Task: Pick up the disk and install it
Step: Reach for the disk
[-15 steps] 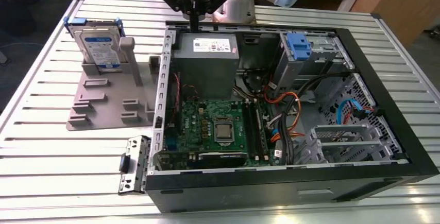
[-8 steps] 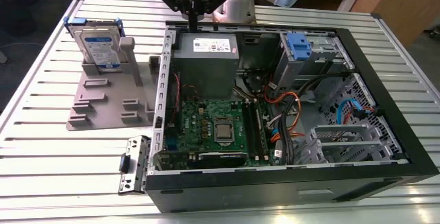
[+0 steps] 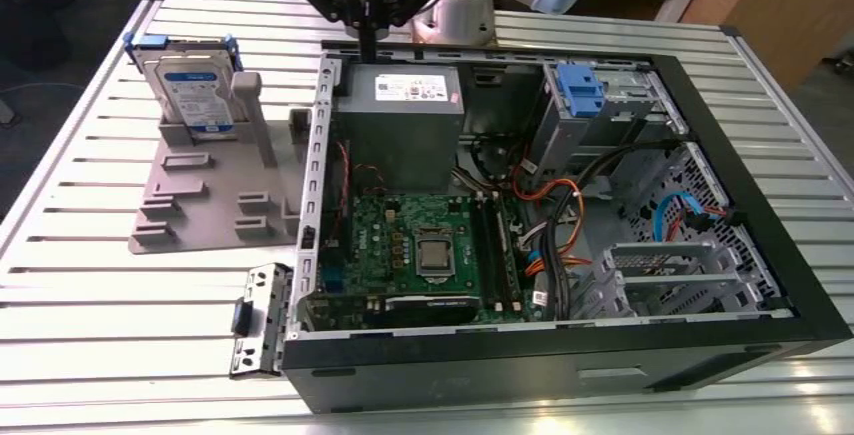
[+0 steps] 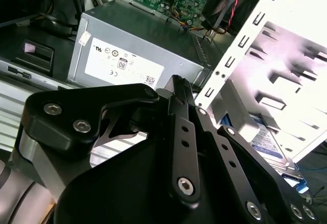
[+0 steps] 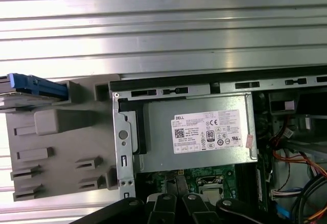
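Note:
The disk [image 3: 198, 90] is a silver hard drive with a blue-and-white label and blue side rails. It stands upright in a grey plastic holder [image 3: 200, 205] on the table, at the exterior view's left. Its blue rail [image 5: 33, 83] shows in the first wrist view, and its label [image 4: 268, 142] in the second wrist view. My gripper [image 3: 367, 33] hangs above the far edge of the open computer case, over the power supply [image 3: 398, 105], well apart from the disk. Its black fingers [image 4: 179, 81] are pressed together with nothing between them.
The open computer case [image 3: 747, 255] lies on a slatted metal table [image 3: 107, 305]. Inside are a green motherboard [image 3: 414, 245], cables, and a grey drive cage with a blue tab [image 3: 581, 85]. A loose metal bracket [image 3: 263, 320] lies by the case's near-left corner.

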Robot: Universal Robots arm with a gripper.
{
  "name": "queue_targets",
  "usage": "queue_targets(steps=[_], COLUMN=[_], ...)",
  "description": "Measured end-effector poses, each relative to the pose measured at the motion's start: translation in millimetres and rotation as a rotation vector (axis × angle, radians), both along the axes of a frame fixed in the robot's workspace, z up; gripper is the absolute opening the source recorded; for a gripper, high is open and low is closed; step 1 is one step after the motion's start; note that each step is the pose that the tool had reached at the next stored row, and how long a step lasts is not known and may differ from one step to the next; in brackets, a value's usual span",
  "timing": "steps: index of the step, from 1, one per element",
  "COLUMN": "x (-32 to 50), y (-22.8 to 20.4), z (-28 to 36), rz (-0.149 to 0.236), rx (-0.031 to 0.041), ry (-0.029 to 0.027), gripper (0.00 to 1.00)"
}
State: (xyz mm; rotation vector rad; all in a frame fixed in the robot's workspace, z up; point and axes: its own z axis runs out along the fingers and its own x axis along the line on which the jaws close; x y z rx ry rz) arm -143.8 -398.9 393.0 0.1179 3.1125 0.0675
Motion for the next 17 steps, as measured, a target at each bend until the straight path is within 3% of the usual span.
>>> queue_targets(steps=[17], x=[-11.4], y=[0.0], z=[-0.4], rz=[0.000], rx=[0.0000], ry=[0.0000], gripper=[0.10])
